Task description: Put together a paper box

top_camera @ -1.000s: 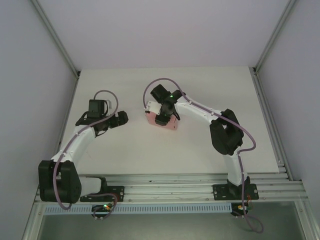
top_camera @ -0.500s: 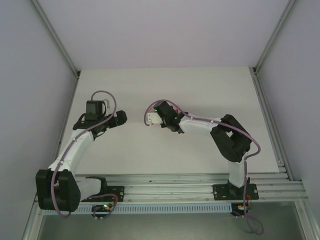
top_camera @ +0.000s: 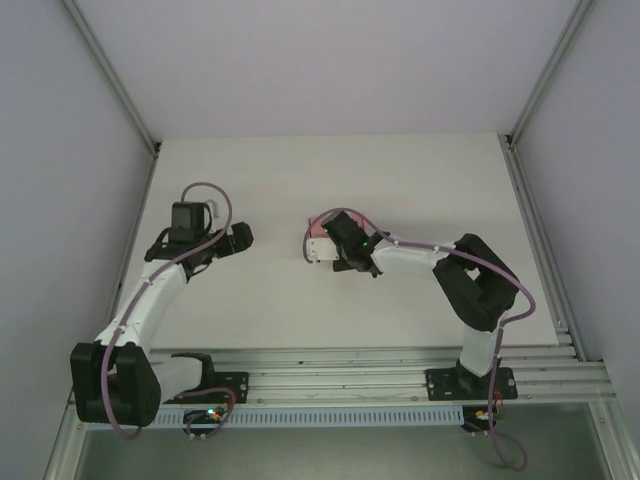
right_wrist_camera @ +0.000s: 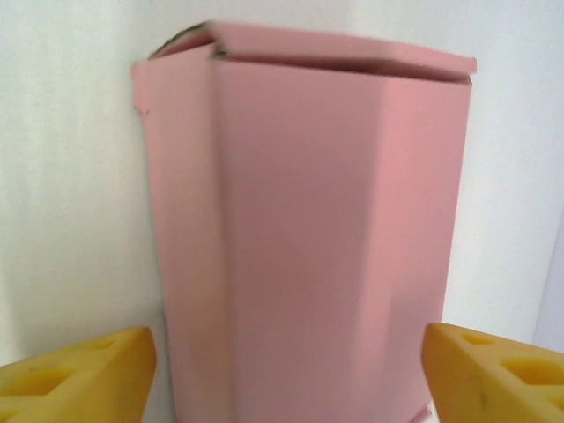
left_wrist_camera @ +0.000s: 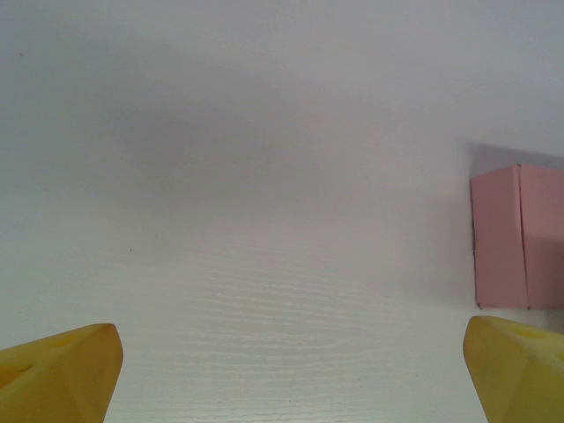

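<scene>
- Box (right_wrist_camera: 300, 238): a small, pale pink card box, folded into a rectangular form, is seen lying on the white table (top_camera: 400, 180), near the middle and a little left of centre.
- Top view: a pale pink corner of the box is exposed just above and left of the right gripper (top_camera: 325, 250). The rest is covered by the wrist.
- Right wrist view: the box is framed lengthwise between two yellow fingers (right_wrist_camera: 75, 374). Long creases are seen down its faces. At its far end a flap (right_wrist_camera: 344, 48) is slightly raised, with a dark slit beneath it.
- Right gripper: the jaws are spread wide, one on each side of the box. A thin strip of table is visible between the left-hand finger and the card. At the other finger, contact cannot be determined. The box is flanked, not pinched.
- Left gripper (left_wrist_camera: 286, 379): the jaws are spread fully, and bare table is seen between the yellow fingertips. In the top view it is held well above the table, well apart from the box, to the left.
- Left wrist view: the box is seen at the right edge of the picture, resting flat on the table just beyond the right-hand fingertip. One vertical crease is visible on its face.
- Arms: both are bent inward over the table, and a lilac cable (top_camera: 205, 190) is looped along each.
</scene>
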Action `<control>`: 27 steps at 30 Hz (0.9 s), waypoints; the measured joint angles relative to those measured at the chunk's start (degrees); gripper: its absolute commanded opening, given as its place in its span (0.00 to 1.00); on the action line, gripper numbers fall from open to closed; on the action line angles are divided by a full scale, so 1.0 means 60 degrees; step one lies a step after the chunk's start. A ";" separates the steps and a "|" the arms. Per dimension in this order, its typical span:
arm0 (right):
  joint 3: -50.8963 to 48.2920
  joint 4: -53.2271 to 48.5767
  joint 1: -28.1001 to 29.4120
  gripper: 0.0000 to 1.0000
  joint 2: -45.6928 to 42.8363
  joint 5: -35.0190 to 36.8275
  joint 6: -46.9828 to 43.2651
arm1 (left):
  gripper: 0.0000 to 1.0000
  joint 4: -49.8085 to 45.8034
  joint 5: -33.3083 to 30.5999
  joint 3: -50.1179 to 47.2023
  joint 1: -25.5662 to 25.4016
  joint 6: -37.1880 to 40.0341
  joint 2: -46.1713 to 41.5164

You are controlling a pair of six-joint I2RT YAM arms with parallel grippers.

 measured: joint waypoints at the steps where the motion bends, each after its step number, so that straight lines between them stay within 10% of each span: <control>1: 0.0022 -0.0248 0.0004 1.00 -0.0200 -0.0127 0.0113 | 1.00 0.0000 -0.0004 0.0000 0.0000 0.0004 -0.0033; 10: 0.0685 -0.2182 -0.0357 1.00 -0.2659 -0.1774 0.3217 | 1.00 -0.0066 -0.0426 0.0342 0.0000 0.0211 -0.0062; 15: 0.0718 -0.2058 -0.2958 1.00 -0.3938 -0.1985 0.7468 | 1.00 0.0780 -0.1559 0.0470 0.0015 0.0805 -0.0058; 19: -0.0943 -0.1027 -0.5136 1.00 -0.4754 -0.1698 0.9726 | 1.00 0.2251 -0.2681 -0.0047 0.0146 0.1665 0.0007; 27: -0.5737 0.3195 -0.6138 1.00 -0.4896 -0.1585 0.9996 | 1.00 0.5286 -0.3603 -0.2273 0.0634 0.2885 0.0976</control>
